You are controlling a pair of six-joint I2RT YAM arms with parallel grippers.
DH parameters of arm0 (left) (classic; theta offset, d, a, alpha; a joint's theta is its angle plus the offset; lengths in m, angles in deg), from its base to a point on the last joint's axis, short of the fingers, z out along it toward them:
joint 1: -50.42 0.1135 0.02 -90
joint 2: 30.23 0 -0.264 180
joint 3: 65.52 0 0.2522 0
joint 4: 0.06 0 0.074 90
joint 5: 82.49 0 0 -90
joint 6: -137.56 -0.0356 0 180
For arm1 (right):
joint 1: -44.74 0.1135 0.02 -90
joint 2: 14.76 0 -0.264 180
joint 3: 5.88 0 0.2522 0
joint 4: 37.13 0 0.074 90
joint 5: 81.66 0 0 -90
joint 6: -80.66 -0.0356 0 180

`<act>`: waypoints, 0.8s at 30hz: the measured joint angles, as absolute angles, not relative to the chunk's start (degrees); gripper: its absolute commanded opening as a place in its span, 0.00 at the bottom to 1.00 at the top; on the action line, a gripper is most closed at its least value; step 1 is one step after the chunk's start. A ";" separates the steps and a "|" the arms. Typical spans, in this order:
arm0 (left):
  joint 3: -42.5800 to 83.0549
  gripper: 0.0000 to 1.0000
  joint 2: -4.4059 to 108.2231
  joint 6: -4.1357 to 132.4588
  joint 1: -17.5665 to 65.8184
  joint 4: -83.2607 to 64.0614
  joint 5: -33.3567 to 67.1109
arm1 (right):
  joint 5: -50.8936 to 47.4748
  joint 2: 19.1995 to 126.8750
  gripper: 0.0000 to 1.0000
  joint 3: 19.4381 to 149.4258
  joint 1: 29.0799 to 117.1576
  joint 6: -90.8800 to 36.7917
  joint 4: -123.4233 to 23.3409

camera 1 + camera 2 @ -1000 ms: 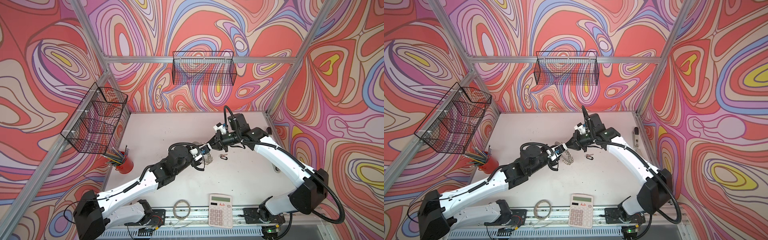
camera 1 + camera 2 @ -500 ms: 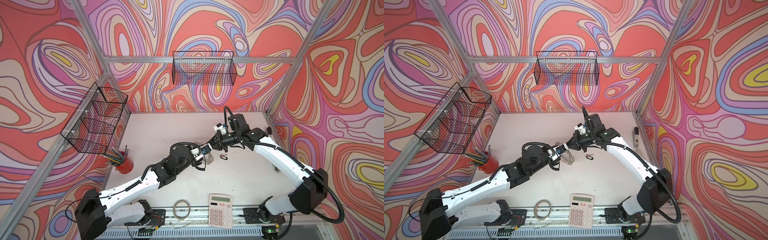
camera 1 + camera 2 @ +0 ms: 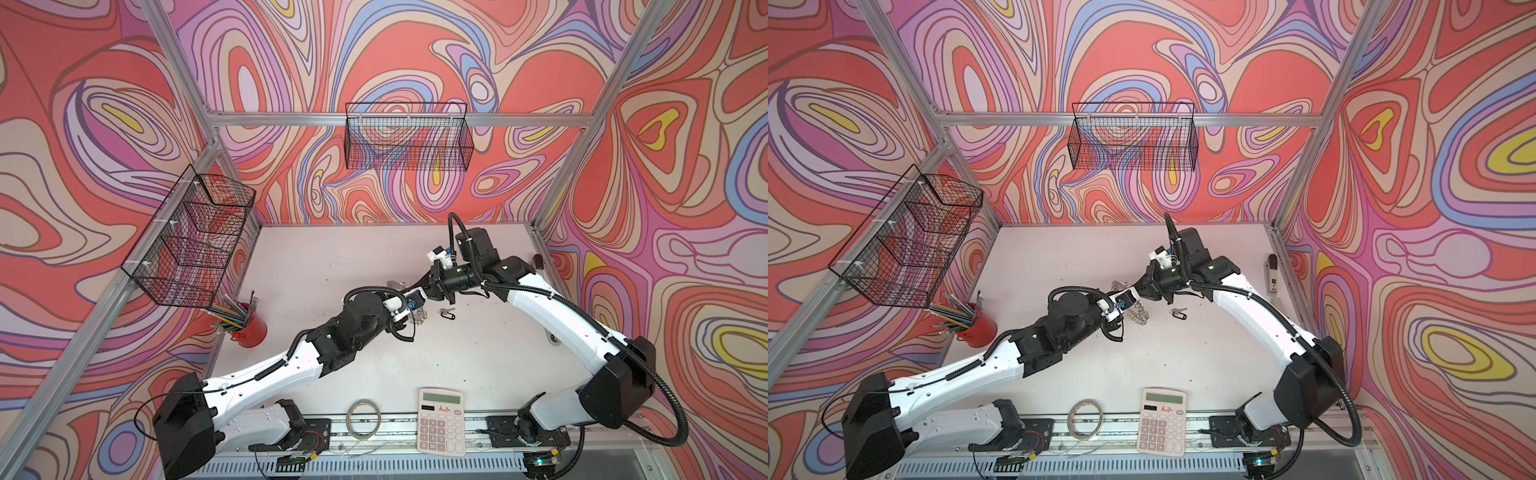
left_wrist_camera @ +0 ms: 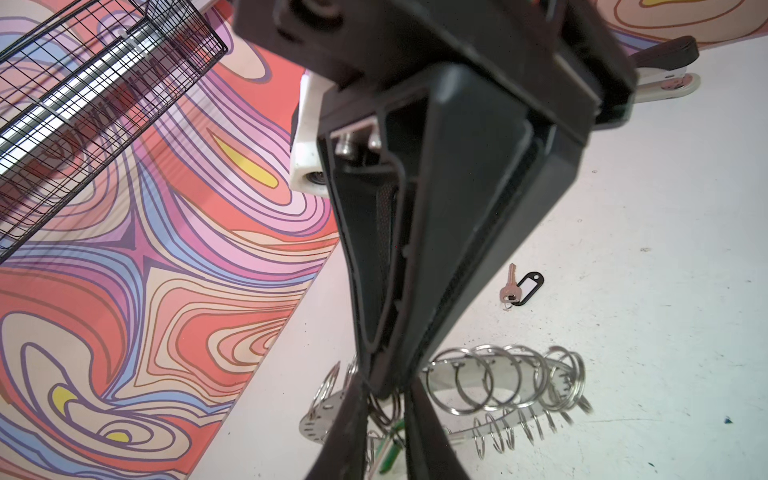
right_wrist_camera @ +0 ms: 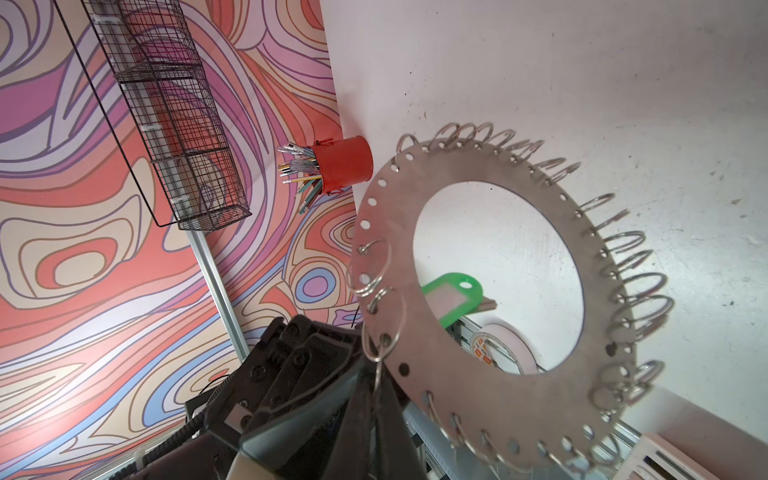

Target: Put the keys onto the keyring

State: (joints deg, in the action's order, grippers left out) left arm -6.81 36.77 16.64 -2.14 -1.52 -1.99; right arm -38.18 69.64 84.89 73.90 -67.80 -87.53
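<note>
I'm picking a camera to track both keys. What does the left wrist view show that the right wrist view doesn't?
Only left wrist: the black-tag key lying on the table, and a stapler. Only right wrist: the red pencil cup. Both: the keyring and the green-tag key, a mere sliver in the left wrist view.

**pixelpete:** Both top views are lit bright and even, seemingly from above; only soft, faint shadows get thrown onto the table [image 3: 332,266].

**rigwatcher:** Yep. The keyring [image 5: 478,166] is caught sharp with a dull sheen in the right wrist view. In the left wrist view the right gripper [image 4: 386,382] is rendered dark and soft up close, some loops [image 4: 573,395] are smeared, and edges are stretched wide-angle style.
</note>
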 measured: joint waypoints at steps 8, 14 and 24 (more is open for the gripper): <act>-6.81 0.03 36.99 16.70 -2.21 -1.00 -2.21 | -37.94 69.00 0.00 84.35 73.88 -68.81 -86.35; -6.81 0.00 36.97 17.43 -2.16 -0.19 -2.82 | -38.16 68.37 0.00 84.08 73.84 -68.94 -86.00; -6.81 0.00 36.97 17.80 -2.16 -0.30 -2.76 | -38.24 68.26 0.00 83.93 73.79 -68.33 -86.18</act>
